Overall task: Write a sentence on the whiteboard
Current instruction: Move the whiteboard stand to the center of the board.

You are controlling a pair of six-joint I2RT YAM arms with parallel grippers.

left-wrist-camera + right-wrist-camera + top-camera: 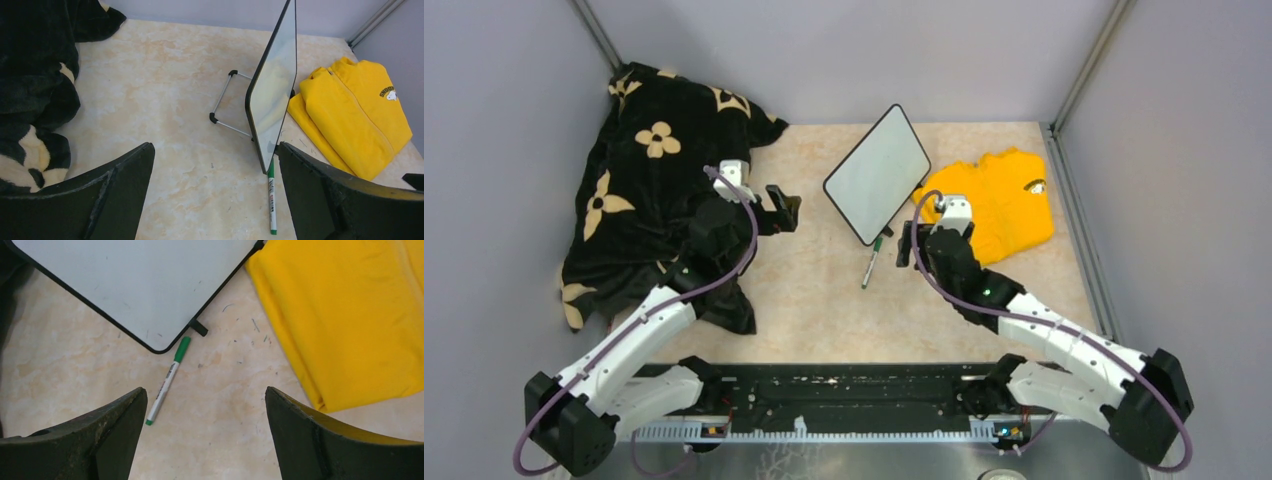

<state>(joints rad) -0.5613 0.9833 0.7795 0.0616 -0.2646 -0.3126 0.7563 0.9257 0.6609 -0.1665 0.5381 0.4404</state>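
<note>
The whiteboard [877, 172] stands tilted on its wire stand mid-table, blank, with a thin black frame; it also shows edge-on in the left wrist view [274, 90] and from the front in the right wrist view [135, 285]. A white marker with a green cap [871, 262] lies on the table just in front of its lower corner [271, 200] [166, 381]. My left gripper [786, 210] hovers open to the left of the board, holding nothing. My right gripper [908, 244] hangs open just right of the marker, holding nothing.
A black blanket with cream flowers [649, 190] is heaped at the back left under my left arm. A folded yellow shirt [1004, 200] lies right of the board. Grey walls enclose the marbled table [814, 290].
</note>
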